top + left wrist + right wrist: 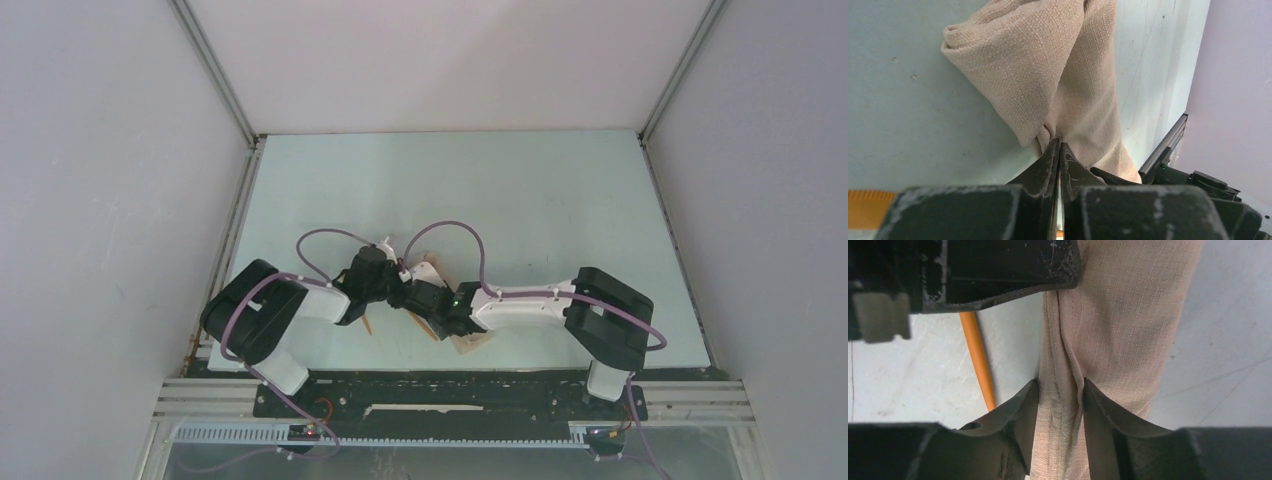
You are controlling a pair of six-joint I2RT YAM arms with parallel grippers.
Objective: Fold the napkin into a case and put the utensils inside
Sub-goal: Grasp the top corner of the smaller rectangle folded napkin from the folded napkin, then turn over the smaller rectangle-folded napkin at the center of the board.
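The beige napkin [428,268], folded into a narrow oblong, lies near the table's front middle, mostly under both arms. My left gripper [397,281] is shut on a pinch of its cloth [1048,75], jaws nearly touching [1059,146]. My right gripper [424,303] is closing on the folded strip [1118,330], a thick fold of cloth filling the gap between its fingertips [1059,386]. One orange utensil handle [979,360] lies on the table left of the strip. Orange pieces also show in the top view [368,323] and at the left wrist view's edge [868,207]. I cannot tell fork from knife.
The pale table [540,200] has white walls on three sides and metal rails [245,190] along its edges. The two wrists are close together, with purple cables [450,228] looping above them. The left gripper's body [973,270] fills the top of the right wrist view.
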